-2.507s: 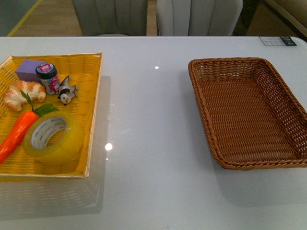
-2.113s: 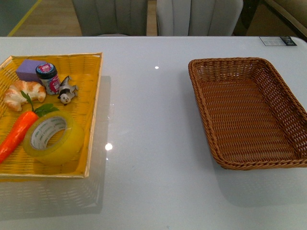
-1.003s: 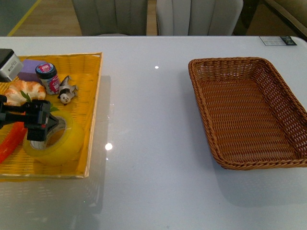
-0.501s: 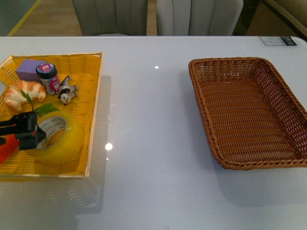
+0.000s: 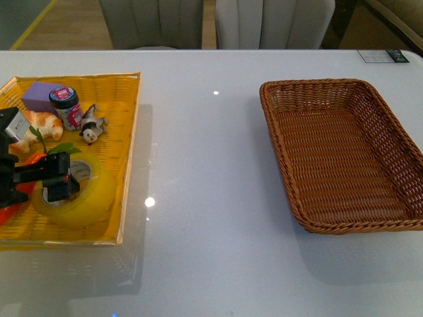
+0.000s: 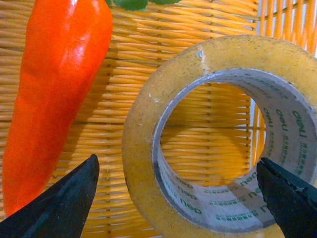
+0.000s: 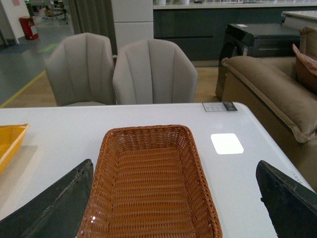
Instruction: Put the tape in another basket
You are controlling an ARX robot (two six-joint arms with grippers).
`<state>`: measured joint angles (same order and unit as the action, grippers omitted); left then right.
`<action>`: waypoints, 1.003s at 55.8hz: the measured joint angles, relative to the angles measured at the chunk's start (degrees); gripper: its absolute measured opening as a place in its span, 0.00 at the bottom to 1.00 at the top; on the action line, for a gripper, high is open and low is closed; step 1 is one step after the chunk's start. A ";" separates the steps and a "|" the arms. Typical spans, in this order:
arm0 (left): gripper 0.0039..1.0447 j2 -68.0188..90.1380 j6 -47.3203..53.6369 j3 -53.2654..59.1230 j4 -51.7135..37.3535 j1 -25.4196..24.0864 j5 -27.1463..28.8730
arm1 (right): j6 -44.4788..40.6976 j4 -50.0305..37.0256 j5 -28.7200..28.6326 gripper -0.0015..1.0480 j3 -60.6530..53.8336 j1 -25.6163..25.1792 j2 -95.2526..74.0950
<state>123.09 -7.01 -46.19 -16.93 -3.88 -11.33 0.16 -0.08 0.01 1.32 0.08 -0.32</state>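
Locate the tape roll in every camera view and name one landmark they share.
Front view: tape lower left, in the yellow tray, partly behind the left hand.
Left wrist view: tape close up, beside the carrot.
Right wrist view: not in it.
Shared landmark: the yellow tray, visible in all three.

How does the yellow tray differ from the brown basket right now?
The yellow tray is bright yellow; the brown basket is dark brown; both have raised sloping sides. The yellow tray holds the tape, a carrot and a croissant among other things; the brown basket is empty. Both are woven, rectangular and sit on the white table.
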 joint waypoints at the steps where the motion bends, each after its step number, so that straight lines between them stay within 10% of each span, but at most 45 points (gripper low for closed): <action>1: 0.92 0.26 -0.02 -0.26 0.15 0.04 0.07 | 0.00 0.00 0.00 0.91 0.00 0.00 0.00; 12: 0.90 1.90 -0.42 -1.81 1.57 0.61 0.48 | 0.00 0.00 0.00 0.91 0.00 0.00 0.00; 39: 0.19 2.49 -1.79 -2.34 2.21 1.36 3.96 | 0.00 0.00 0.00 0.91 0.00 0.00 0.00; 56: 0.14 -3.02 -1.44 0.94 2.40 1.05 2.60 | 0.00 0.00 0.00 0.91 0.00 0.00 0.00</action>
<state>120.07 -8.45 -45.25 -14.52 -2.83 -8.73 0.16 -0.08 0.01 1.32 0.08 -0.32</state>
